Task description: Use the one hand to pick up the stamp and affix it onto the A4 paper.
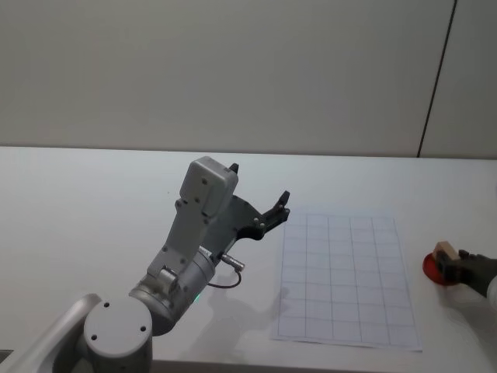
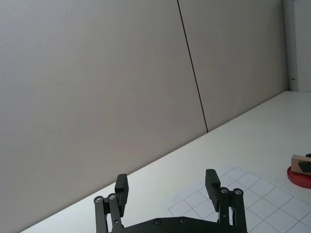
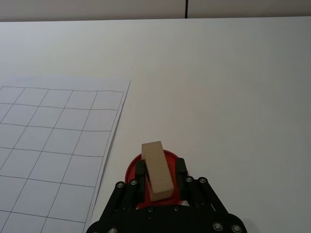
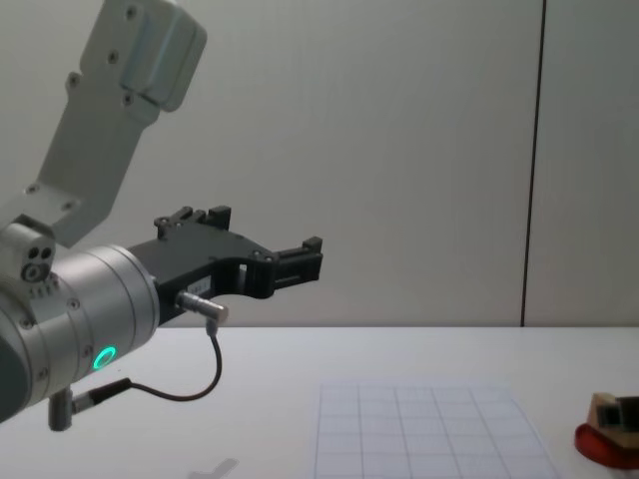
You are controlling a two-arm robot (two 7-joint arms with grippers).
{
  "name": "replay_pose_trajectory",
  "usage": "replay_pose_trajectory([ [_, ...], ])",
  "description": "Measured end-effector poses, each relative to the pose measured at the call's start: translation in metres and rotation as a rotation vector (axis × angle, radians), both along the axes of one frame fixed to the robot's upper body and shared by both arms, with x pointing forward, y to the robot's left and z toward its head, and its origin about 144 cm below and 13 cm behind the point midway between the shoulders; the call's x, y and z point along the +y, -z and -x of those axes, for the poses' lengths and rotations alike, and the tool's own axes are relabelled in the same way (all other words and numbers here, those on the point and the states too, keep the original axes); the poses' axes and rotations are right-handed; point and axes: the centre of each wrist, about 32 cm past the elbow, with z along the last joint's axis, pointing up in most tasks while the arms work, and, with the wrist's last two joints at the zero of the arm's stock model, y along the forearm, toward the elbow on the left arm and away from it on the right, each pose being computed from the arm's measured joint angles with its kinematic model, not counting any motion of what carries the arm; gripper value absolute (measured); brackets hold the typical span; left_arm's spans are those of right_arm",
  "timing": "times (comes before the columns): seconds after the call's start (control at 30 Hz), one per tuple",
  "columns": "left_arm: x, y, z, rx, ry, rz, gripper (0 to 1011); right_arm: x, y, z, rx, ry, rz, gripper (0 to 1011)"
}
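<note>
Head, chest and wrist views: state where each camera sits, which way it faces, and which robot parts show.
Head view: up high, looking down at the table; left arm with open left pincer raised left of the A4 paper, right pincer at the right edge.
Chest view: low, looking across the table; left arm looms large.
Left wrist view: faces the wall past its own open fingers.
Right wrist view: looks down at the stamp the right pincer is closing on at the red disc.
All four share paper, stamp and disc.

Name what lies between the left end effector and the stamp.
The A4 paper lies flat there, seen in the head view: the left end effector hangs beside its left edge, and the stamp sits past its right edge.
</note>
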Motion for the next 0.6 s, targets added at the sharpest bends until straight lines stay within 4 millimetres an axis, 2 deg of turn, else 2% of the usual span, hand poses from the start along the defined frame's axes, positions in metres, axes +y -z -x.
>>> replay_pose_trajectory([
  [0.1,0.0000,0.0000,0.0000,0.000,0.000,0.000,1002,0.0000,0.0000,-0.0001,0.000,0.000,0.000,320],
  [0.13,0.0000,0.0000,0.0000,0.000,0.000,0.000,1002,0.0001,0.0000,-0.0001,0.000,0.000,0.000,262],
  [0.23,0.0000,0.0000,0.0000,0.000,0.000,0.000,1002,0.0002,0.0001,-0.0001,0.000,0.000,-0.001,216],
  [0.6,0.0000,0.0000,0.0000,0.000,0.000,0.000,1002,0.0004,0.0001,-0.0003,0.000,0.000,0.000,216],
])
